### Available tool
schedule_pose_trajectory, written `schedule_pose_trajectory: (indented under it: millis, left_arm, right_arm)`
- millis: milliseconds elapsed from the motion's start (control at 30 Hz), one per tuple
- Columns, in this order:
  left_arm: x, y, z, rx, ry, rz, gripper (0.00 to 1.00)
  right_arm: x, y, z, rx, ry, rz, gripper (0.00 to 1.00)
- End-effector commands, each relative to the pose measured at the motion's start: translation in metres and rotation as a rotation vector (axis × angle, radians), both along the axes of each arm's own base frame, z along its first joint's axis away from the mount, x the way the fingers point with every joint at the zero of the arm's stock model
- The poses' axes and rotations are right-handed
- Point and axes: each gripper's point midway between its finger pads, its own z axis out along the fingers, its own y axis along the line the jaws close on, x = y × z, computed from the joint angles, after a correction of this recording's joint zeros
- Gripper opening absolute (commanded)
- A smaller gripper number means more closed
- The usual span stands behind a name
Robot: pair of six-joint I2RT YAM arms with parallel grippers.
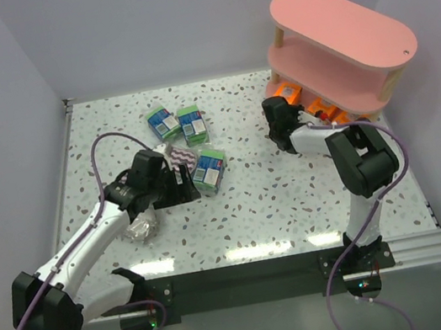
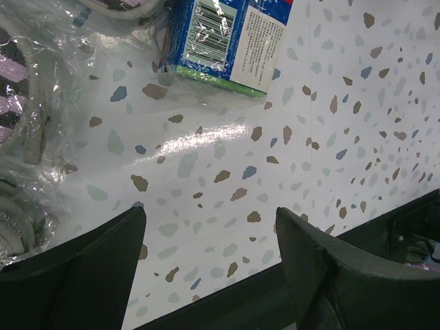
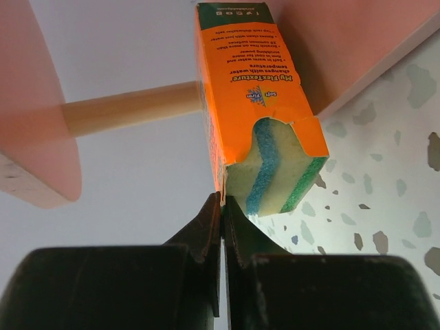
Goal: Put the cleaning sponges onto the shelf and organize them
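My left gripper (image 1: pixel 182 180) (image 2: pixel 210 223) hovers open over bare table with nothing between its fingers. Just ahead of it lies a green-and-blue sponge pack (image 2: pixel 227 34) (image 1: pixel 209 169), and two more such packs (image 1: pixel 163 122) (image 1: pixel 193 124) lie farther back. A purple zigzag sponge (image 1: pixel 181 156) in clear wrap lies by the left wrist, and a greyish wrapped one (image 1: pixel 139 225) lies under the left arm. My right gripper (image 1: pixel 276 114) (image 3: pixel 221 198) is shut on nothing, its tips against the near end of an orange sponge pack (image 3: pixel 254 89) on the lowest tier of the pink shelf (image 1: pixel 341 24). More orange packs (image 1: pixel 327 112) sit on that tier.
A pale wooden post (image 3: pixel 130 106) of the shelf stands left of the pack at my right gripper, between pink boards (image 3: pixel 27 103). White walls close the table at the left, back and right. A black rail (image 1: pixel 249 275) runs along the near edge.
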Motion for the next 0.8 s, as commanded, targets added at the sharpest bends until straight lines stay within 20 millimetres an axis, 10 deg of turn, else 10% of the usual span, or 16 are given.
schedule_pose_trajectory:
  millis: [0, 767]
  left_arm:
    - [0.01, -0.003, 0.015, -0.005, -0.045, -0.022, 0.81]
    - [0.018, -0.002, 0.008, 0.022, -0.026, -0.047, 0.81]
  right_arm:
    - [0.006, -0.017, 0.005, -0.033, 0.014, -0.103, 0.0]
    - [0.022, -0.043, -0.024, -0.016, 0.079, -0.216, 0.0]
